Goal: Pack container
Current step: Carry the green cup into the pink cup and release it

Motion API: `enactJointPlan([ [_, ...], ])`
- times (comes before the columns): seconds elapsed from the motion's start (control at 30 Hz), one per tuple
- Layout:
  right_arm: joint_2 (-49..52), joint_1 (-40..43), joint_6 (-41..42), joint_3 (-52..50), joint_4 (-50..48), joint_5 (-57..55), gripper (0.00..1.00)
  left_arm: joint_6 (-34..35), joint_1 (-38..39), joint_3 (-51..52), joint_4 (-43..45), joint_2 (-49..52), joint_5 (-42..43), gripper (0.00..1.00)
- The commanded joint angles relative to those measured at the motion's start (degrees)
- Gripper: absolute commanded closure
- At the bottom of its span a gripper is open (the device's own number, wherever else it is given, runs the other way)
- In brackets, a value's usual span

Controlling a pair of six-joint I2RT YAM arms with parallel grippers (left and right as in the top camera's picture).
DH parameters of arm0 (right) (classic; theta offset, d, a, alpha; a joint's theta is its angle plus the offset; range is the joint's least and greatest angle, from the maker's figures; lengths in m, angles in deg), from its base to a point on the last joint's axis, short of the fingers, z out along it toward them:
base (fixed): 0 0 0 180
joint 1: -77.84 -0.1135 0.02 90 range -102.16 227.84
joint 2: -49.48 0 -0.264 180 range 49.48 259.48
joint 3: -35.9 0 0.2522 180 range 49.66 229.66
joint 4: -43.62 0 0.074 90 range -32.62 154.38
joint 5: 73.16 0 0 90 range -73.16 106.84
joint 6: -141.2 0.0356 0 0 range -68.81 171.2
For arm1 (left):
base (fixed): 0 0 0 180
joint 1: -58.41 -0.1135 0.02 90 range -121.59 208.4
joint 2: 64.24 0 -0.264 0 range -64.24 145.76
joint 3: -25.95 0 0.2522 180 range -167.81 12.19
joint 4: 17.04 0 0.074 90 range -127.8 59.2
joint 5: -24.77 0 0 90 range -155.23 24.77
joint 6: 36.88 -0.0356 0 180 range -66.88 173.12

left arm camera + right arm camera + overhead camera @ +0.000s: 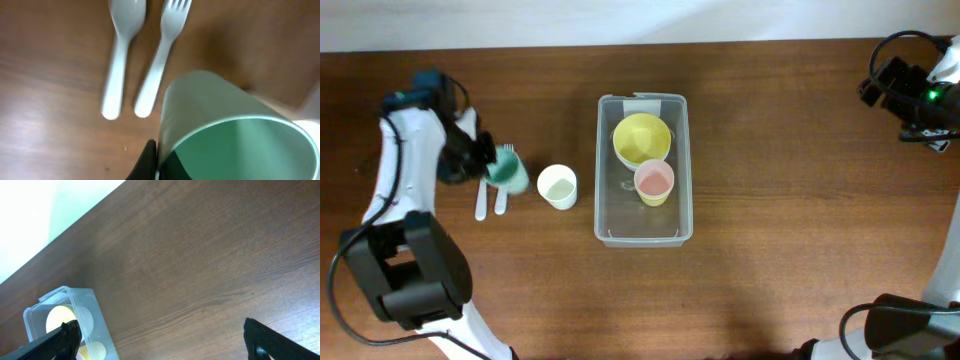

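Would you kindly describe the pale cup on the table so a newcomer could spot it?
Start at the clear container in the middle of the table. Just to its left stands the pale cup, upright on bare wood. Unlike the pink cup inside the container and the darker green cup in the left gripper, it is whitish-green and stands alone.

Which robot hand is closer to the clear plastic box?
Left. The left gripper, holding a green cup, sits a short way off the container's left side; the right gripper is much farther off to its right.
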Motion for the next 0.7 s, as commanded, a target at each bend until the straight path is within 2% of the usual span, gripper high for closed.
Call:
enactJointPlan([
  [0.0, 0.09, 0.15, 0.31, 0.46, -0.02, 0.09, 0.01, 0.09, 2.1, -14.82, -5.77, -3.78, 0.2, 0.99],
  [0.1, 0.09, 0.15, 0.31, 0.46, -0.02, 0.09, 0.01, -0.92, 8.2, -22.77, -10.16, -6.69, 0.15, 0.99],
  [0.2, 0.09, 0.15, 0.31, 0.46, -0.02, 0.09, 0.01, -1.01, 17.57, -23.23, -11.23, -8.5, 0.15, 0.99],
  [0.4, 0.09, 0.15, 0.31, 0.46, -0.02, 0.07, 0.01, -0.96, 28.44, -17.53, -9.11, -8.13, 0.15, 0.99],
  [0.53, 0.09, 0.15, 0.31, 0.46, -0.02, 0.09, 0.01, -1.36, 35.26, -11.78, -1.95, -8.11, 0.15, 0.99],
  [0.67, 0.09, 0.15, 0.31, 0.46, -0.02, 0.09, 0.01, -1.33, 37.97, -7.74, 1.86, -7.93, -0.28, 0.99],
])
